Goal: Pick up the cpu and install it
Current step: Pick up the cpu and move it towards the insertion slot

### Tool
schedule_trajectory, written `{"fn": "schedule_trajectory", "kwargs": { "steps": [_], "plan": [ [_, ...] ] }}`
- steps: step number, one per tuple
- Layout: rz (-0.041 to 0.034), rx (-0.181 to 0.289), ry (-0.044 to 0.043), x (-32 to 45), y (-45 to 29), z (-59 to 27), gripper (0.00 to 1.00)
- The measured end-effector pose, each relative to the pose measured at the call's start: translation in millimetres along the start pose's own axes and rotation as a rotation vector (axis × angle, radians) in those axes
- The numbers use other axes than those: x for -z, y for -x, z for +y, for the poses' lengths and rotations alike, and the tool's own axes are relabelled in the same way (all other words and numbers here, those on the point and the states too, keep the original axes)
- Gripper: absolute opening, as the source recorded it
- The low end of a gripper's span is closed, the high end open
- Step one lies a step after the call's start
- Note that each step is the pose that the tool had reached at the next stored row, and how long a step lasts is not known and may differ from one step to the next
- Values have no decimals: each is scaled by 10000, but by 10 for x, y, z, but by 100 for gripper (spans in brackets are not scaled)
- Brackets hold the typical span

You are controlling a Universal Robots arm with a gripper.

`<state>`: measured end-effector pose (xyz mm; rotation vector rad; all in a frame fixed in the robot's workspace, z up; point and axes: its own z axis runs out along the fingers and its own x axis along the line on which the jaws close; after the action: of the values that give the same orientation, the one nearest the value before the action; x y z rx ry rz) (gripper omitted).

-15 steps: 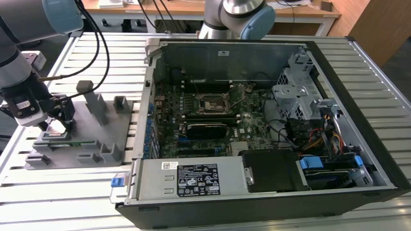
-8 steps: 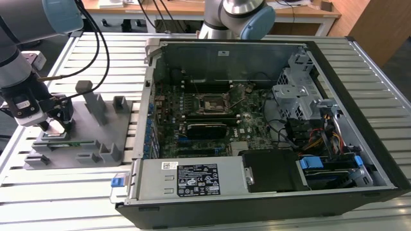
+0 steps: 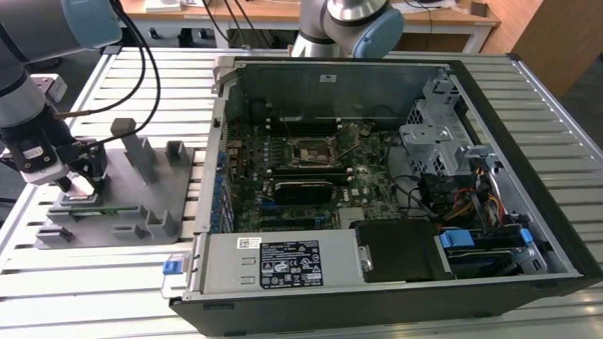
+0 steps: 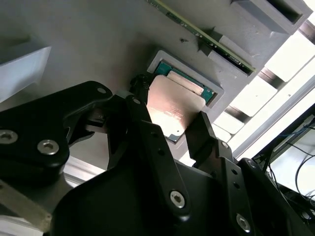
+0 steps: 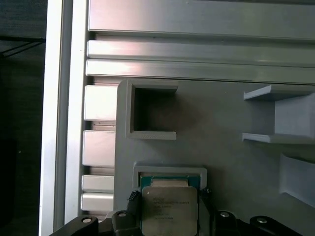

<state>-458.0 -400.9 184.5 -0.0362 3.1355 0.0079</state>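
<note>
The open computer case (image 3: 377, 176) lies well away, toward the exterior view's right. I'm at the grey holder (image 3: 127, 212) on the worktop (image 3: 75, 282). The cpu (image 4: 173, 104) lies flat in its pocket, directly inside my gripper (image 4: 171, 112), which looks clamped on two opposite edges.

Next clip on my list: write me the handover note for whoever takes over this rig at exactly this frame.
The gripper: black fingers look shut on two opposite edges of the cpu, a small square silver-topped chip.
Cpu: at the teal-lined pocket of the grey moulded holder, to the exterior view's left of the open black computer case. It seems to be still in the pocket.
Done: cpu gripped.
Left: cpu not yet in the black square socket on the green motherboard.
</note>
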Motion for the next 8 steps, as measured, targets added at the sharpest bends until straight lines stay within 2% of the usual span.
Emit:
{"fn": "schedule_trajectory", "kwargs": {
  "steps": [8],
  "plan": [
    [0,0,-11,79,0,1,54]
  ]
}}
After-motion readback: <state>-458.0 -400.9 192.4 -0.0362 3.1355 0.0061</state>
